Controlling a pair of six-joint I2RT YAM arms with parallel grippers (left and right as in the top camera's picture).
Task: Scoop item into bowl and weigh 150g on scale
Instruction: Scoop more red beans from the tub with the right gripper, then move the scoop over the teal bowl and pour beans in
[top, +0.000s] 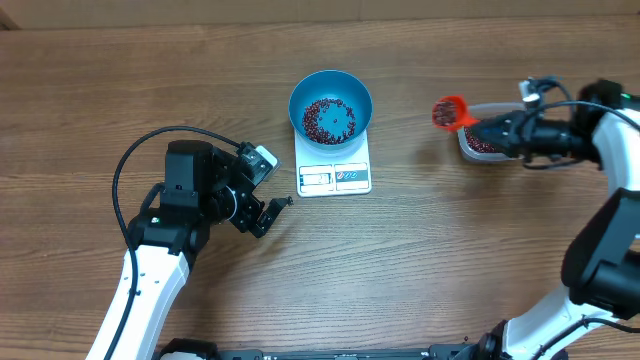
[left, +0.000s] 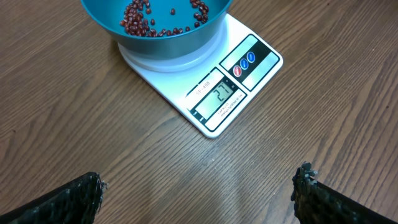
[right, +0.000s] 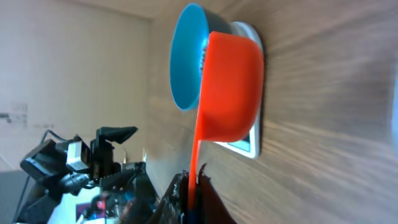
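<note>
Grips the handle of the orange scoop (top: 450, 112) with the right gripper (top: 492, 128), fingers closed tight on it. Holds it over the table (top: 450, 260), between the clear tub (top: 478, 148) and the blue bowl (top: 331, 105). Hangs the left gripper (left: 198, 186) spread wide and empty, near the display edge of the white scale (top: 335, 175). Shows the bowl on the scale, with a sparse layer of beans (top: 328, 118) inside it.

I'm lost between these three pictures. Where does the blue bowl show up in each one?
Overhead: blue bowl top centre, on the white scale.
Left wrist: top edge, left of centre, cut off.
Right wrist: sideways, upper centre, partly behind the orange scoop.
Shared landmark: the white scale beneath it.
</note>
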